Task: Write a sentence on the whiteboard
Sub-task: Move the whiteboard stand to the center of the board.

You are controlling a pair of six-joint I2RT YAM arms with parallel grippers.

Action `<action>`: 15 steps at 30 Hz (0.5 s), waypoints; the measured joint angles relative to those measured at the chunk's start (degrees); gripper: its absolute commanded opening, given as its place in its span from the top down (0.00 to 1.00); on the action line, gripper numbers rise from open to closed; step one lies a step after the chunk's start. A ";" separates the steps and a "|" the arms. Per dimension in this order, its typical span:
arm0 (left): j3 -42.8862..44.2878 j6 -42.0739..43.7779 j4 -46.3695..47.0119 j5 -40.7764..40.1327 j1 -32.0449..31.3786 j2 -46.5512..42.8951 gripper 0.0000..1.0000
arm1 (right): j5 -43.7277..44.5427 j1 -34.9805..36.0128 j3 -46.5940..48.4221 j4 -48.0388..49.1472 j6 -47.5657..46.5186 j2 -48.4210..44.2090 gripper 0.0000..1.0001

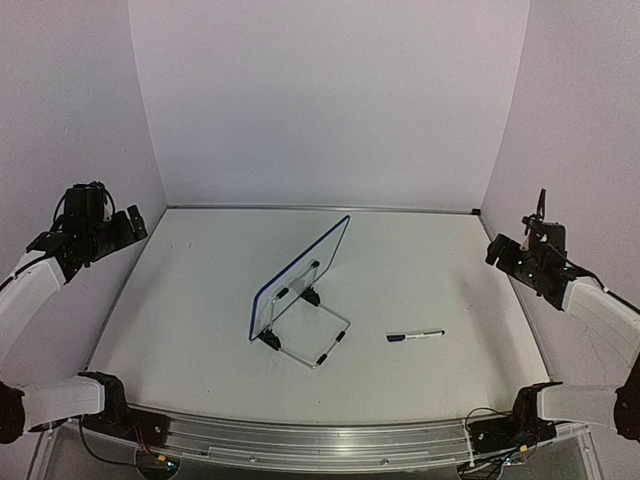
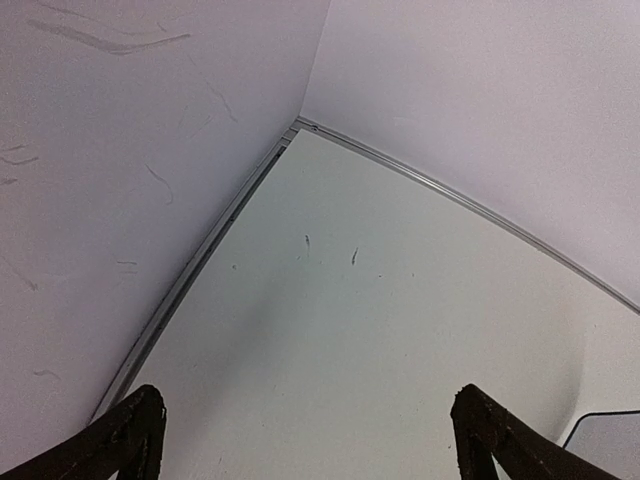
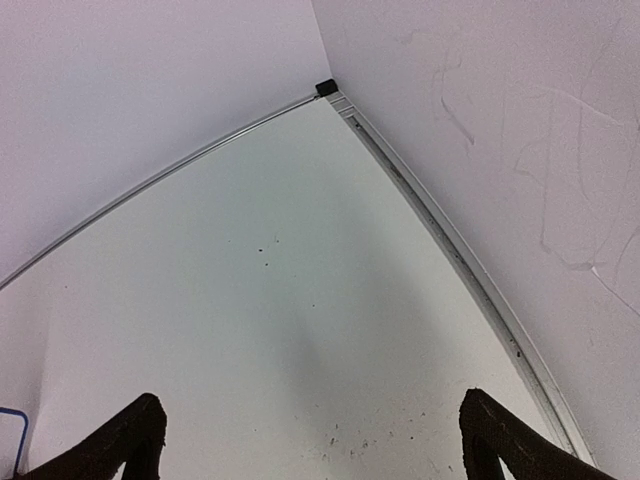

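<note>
Board: whiteboard (image 1: 300,285) stands tilted mid-worktop (image 1: 200,300); no writing can be made out.
Pen: marker (image 1: 415,336) lies flat to the board's right, apart from it.
Claws: left claw (image 2: 305,425) and right claw (image 3: 310,425) both apart, empty, out by the side walls.
Risk: the propped board may slide or tip under pen pressure.
Views: only the overhead shows the pen; each wrist view catches just a board corner.

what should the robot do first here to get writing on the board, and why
Probably swing the right gripper down toward the marker to pick it up. The marker lies flat on the table just right of the standing whiteboard, nearer that side, and that gripper is open and empty.
</note>
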 measured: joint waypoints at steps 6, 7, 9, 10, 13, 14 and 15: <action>8.55 0.87 -7.34 3.06 0.00 2.73 0.00 | -7.69 0.00 4.70 -4.87 0.98 1.84 0.12; 11.23 2.08 -9.29 4.61 0.00 3.80 0.00 | -9.81 0.02 5.81 -5.97 1.64 2.27 0.13; 13.84 3.61 -11.15 6.49 0.00 5.01 0.00 | -11.93 0.57 6.99 -7.32 2.56 2.75 0.15; 16.41 5.22 -12.59 8.50 0.00 6.34 0.00 | -13.29 1.60 7.76 -8.44 3.23 3.23 0.15; 19.32 8.17 -13.55 12.37 0.00 8.11 0.00 | -14.38 6.88 9.40 -10.91 5.51 5.01 0.20; 19.74 9.57 -13.49 14.25 0.00 8.55 0.00 | -14.40 11.17 10.25 -11.78 6.97 6.47 0.21; 19.71 9.88 -13.51 15.02 0.00 8.61 0.01 | -14.56 13.64 10.58 -11.93 7.93 7.54 0.22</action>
